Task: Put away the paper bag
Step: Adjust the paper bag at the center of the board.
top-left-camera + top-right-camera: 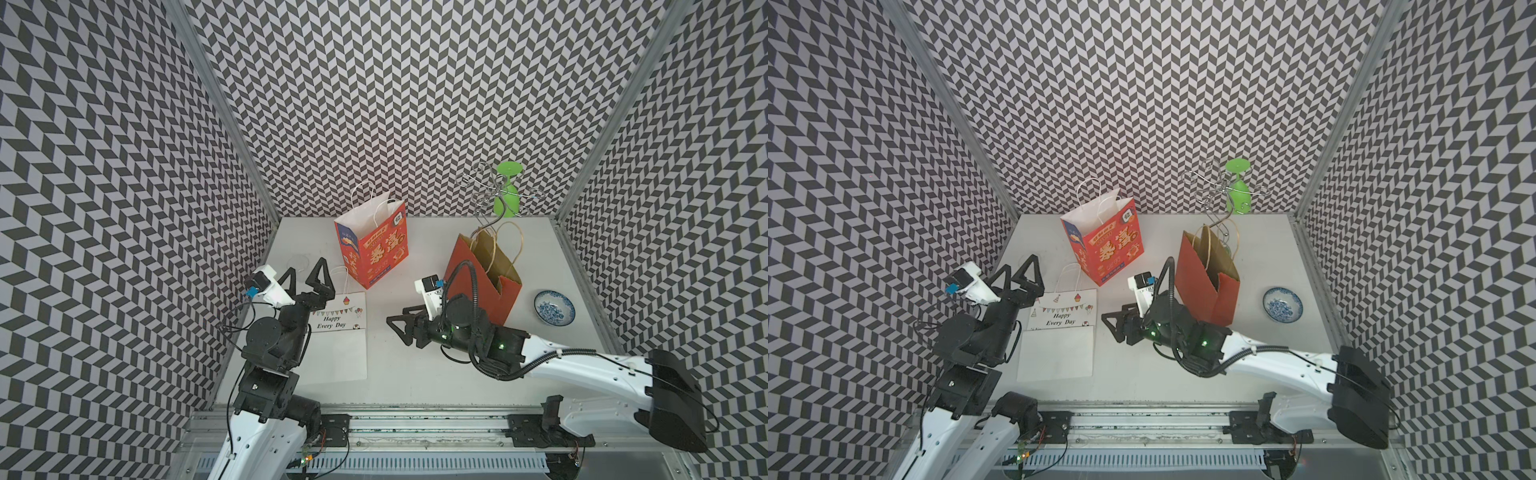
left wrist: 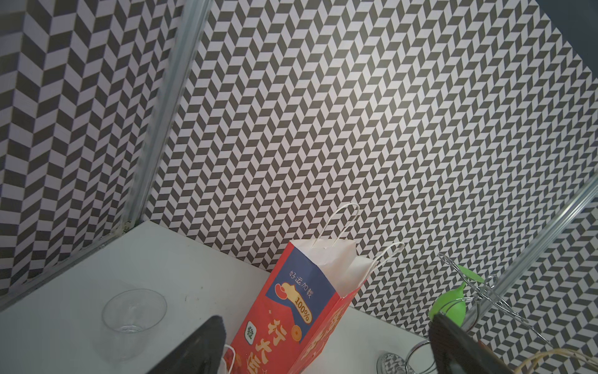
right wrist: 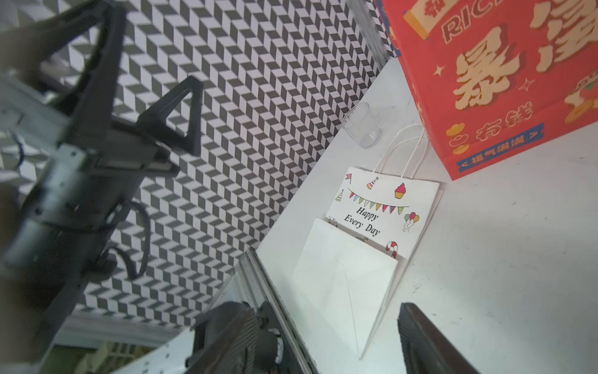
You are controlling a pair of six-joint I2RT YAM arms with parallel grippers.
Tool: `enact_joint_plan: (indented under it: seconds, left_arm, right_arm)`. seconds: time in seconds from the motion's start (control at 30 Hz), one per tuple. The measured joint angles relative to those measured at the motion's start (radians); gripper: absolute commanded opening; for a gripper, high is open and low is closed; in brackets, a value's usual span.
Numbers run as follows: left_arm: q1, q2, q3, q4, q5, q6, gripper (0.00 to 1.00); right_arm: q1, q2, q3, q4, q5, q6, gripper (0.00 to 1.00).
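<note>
Both empty: left pincer spread wide, right pincer partly open, near the flat white paper bag on the tabletop.

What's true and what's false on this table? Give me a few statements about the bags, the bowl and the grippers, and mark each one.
1. The white bag lies flat on the table. True.
2. The printed red bag is tipped over on its side. False: it stands upright.
3. The bowl sits inside the plain red bag. False: it sits on the table beside that bag.
4. The left gripper is open and holds nothing. True.
5. The right gripper is clamped on the white bag. False: its fingers are apart with nothing between them.
</note>
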Motion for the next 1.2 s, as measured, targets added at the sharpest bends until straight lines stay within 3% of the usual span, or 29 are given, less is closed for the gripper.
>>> enact_joint_plan:
  seconds: [0.27, 0.47, 0.97, 1.2]
  left_arm:
    - [0.000, 0.062, -0.044, 0.061, 0.092, 0.037, 1.00]
    - [0.000, 0.089, -0.057, 0.108, 0.144, 0.069, 1.00]
    - [0.000, 0.129, -0.088, 0.187, 0.214, 0.117, 1.00]
    - [0.000, 0.145, -0.090, 0.206, 0.223, 0.108, 1.00]
  right_arm:
    - [0.000, -0.245, 0.027, -0.323, -0.027, -0.208, 0.68]
    - [0.000, -0.312, 0.217, -0.541, -0.034, -0.268, 0.68]
    - [-0.053, -0.275, 0.619, -0.987, 0.447, -0.153, 0.69]
    - [-0.261, -0.276, 0.651, -1.105, 0.583, -0.119, 0.69]
